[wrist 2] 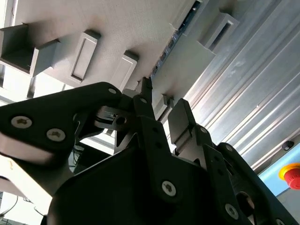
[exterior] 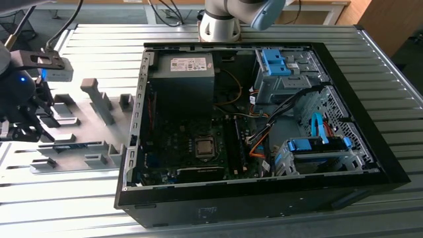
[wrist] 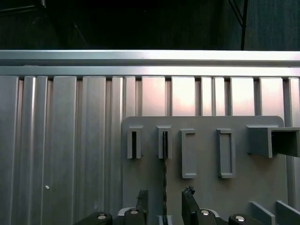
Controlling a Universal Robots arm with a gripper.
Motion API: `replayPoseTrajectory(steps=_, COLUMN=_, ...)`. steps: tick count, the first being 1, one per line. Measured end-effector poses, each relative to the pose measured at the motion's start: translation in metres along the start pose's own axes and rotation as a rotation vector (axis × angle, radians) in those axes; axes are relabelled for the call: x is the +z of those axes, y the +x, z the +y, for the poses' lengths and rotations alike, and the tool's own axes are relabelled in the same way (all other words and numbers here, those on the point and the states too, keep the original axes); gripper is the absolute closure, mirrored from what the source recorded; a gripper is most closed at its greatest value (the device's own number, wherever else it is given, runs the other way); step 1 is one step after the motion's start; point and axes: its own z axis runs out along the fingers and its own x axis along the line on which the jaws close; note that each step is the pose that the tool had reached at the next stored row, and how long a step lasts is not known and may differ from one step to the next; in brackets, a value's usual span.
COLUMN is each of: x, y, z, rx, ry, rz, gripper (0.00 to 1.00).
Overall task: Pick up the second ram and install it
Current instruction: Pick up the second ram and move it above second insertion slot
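Note:
The second ram stands on edge in a slotted holder on the grey fixture plate; in the first wrist view it is a thin dark line. In the exterior view it is a thin blue strip at the exterior view's left. My gripper is open just above it, with one finger on each side and not touching. The second wrist view shows the black fingers apart, with the ram's blue edge beyond them. In the exterior view the gripper hangs over the plate's left end.
An open black computer case lies at the exterior view's right, with its motherboard, memory slots, power supply and light-blue drive brackets. Several grey holders rise from the plate. Ribbed aluminium table underneath.

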Motion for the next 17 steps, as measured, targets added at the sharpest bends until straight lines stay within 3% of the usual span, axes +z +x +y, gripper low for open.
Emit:
replayPoseTrajectory(steps=7, x=0.0122, y=0.0002, z=-0.0005, rx=0.000, ry=0.0001, rz=-0.0008, gripper=0.58)
replayPoseTrajectory(steps=10, x=0.0123, y=0.0003, z=-0.0005, rx=0.000, ry=-0.0002, rz=-0.0005, gripper=0.58)
replayPoseTrajectory(steps=17, x=0.0272, y=0.0005, z=-0.0011, rx=0.000, ry=0.0001, rz=-0.0007, gripper=0.58)
